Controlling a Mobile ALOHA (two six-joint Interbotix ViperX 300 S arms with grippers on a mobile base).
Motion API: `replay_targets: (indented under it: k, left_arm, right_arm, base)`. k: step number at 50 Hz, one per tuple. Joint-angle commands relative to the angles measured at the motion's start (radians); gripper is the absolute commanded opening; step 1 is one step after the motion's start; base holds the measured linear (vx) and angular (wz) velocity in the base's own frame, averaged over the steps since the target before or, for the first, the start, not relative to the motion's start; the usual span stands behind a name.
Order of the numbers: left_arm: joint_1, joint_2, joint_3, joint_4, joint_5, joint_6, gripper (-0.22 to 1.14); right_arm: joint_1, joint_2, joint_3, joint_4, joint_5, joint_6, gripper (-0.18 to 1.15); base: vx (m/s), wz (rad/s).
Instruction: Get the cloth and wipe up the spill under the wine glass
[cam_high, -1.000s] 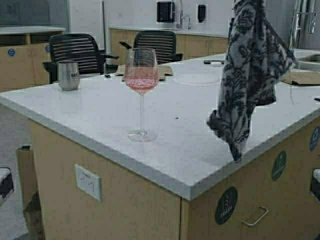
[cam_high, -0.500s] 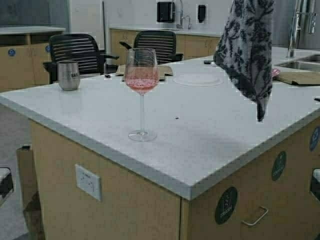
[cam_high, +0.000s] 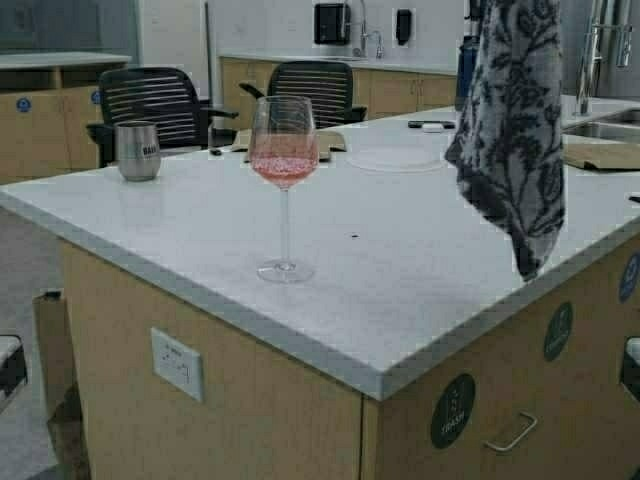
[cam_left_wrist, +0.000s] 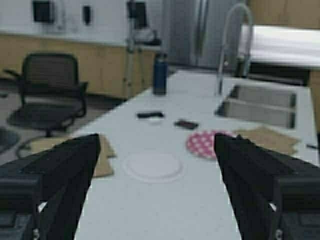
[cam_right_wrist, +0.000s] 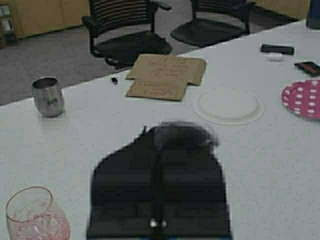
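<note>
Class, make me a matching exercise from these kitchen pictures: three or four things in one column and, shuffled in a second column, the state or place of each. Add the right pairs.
Things
1. the cloth
2. the wine glass
3. the steel tumbler
4. the left claw

States or places
A. standing on the counter with pink liquid in it
B. open and empty
C. hanging in the air over the counter's right side
D. near the counter's far left edge

Pairs: 1-C, 2-A, 3-D, 4-B

Your high view looks down toward 12 o'clock over the countertop (cam_high: 400, 290), both wrist views look over it from well above, all 3 sharing the white plate (cam_high: 396, 159).
</note>
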Motion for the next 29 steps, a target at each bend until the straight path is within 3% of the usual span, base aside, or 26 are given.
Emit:
replay_targets:
  k: [1, 29]
  left_arm:
    - [-0.002, -0.011, -0.017, -0.002, -0.012, -0.006, 1.00]
    - [-0.003, -0.026, -0.060, -0.003, -0.012, -0.003, 1.00]
  right_arm:
    - [0.002, -0.020, -0.018, -0.002, -0.017, 0.000, 0.07]
    - [0.000, -0.035, -0.046, -0.003, -0.015, 0.000, 0.07]
  base:
    - [0.00, 0.00]
    - [0.00, 0.00]
